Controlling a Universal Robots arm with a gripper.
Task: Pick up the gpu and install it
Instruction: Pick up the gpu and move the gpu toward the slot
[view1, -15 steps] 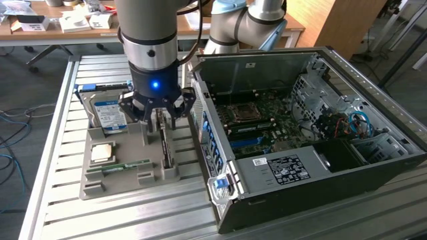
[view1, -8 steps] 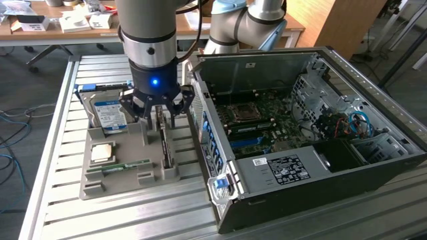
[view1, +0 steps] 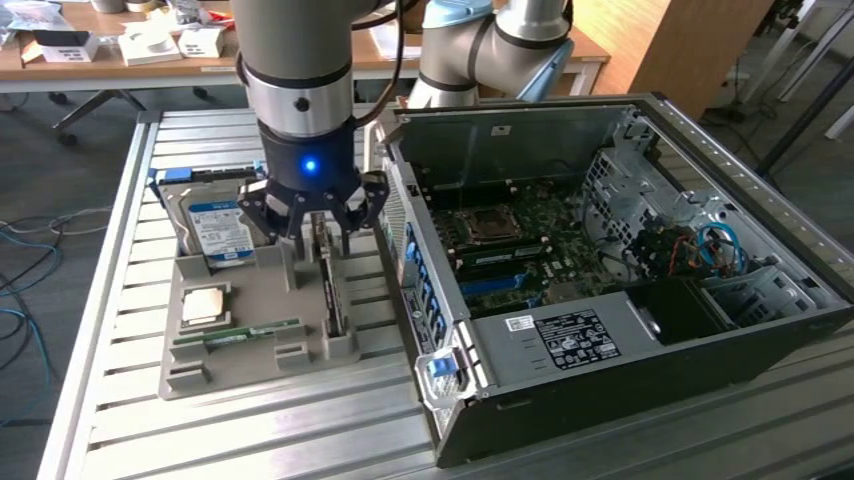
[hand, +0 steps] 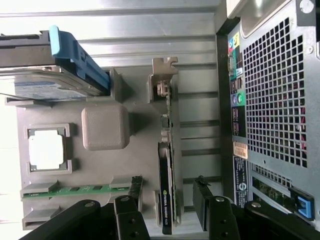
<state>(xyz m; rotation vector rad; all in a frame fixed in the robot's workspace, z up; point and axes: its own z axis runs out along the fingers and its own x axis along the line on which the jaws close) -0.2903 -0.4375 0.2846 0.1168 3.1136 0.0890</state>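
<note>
Gripper (view1: 318, 232) hangs over tray (view1: 200, 372), fingers (hand: 136, 192) spread wide either side of gpu (hand: 167, 165), not touching it. Gpu stands on edge in a tray slot, on tray's side nearest PC case (view1: 601, 330). Also in tray: HDD (view1: 220, 232) just beside gripper, CPU (view1: 210, 303) mid-tray, RAM stick (view1: 240, 332) next to CPU.

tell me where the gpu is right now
The gpu stands on edge in the grey tray, along its edge toward the exterior view's right, beside the computer case, with the open gripper above it.
</note>
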